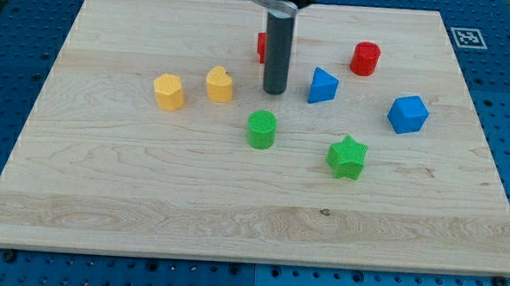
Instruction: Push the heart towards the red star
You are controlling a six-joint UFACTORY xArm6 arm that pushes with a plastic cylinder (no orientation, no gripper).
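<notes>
Starting at the view's left on the pale wooden board (pixel 101 196): a yellow hexagonal plastic block (pixel 168 92) sits alone, and just to its right is the yellow plastic heart (pixel 219 84), the piece that has to travel. Nothing is touching it. Next along, the tip (pixel 275 93) of the dark rod is planted on the board to the heart's right, near but clearly apart from it. There is nothing to clench or release here, only a bare rod, and it pushes nothing at this instant.

Here is the worry: the tip stands on the wrong side. The red plastic block (pixel 262 46), presumably the star though the rod hides most of it, lies just behind the rod toward the view's top. A push from this spot would send the heart leftward into the hexagon, away from the goal. Looping round to the heart's lower left, the tip could clip the green plastic cylinder (pixel 261 129) below.

Further right, the blue plastic wedge (pixel 322 85), green plastic star (pixel 347 157), red plastic cylinder (pixel 365 58) and blue plastic cube (pixel 407 114) look safely out of the way.
</notes>
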